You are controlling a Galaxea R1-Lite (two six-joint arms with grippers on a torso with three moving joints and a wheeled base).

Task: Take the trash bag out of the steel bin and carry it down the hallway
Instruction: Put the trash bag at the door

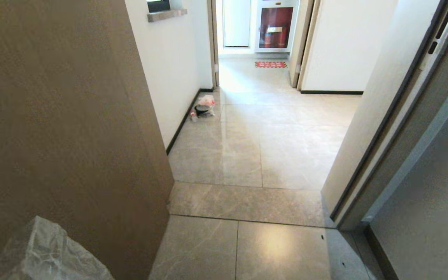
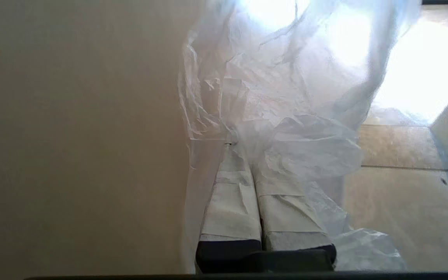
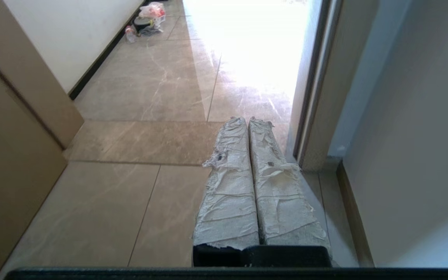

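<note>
Hallway (image 1: 263,147) tiles ran ahead through the doorway; left gripper (image 2: 252,155) was clamped on the bag (image 2: 286,116), lifted off the floor for carrying; right gripper (image 3: 248,122) pressed together, empty

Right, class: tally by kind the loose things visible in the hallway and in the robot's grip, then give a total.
Clear trash bag, held in the left gripper: 1
Pink-red plastic bag on the floor by the wall: 1
Dark round container beside it: 1
Small bottle: 1
Total: 4
</note>
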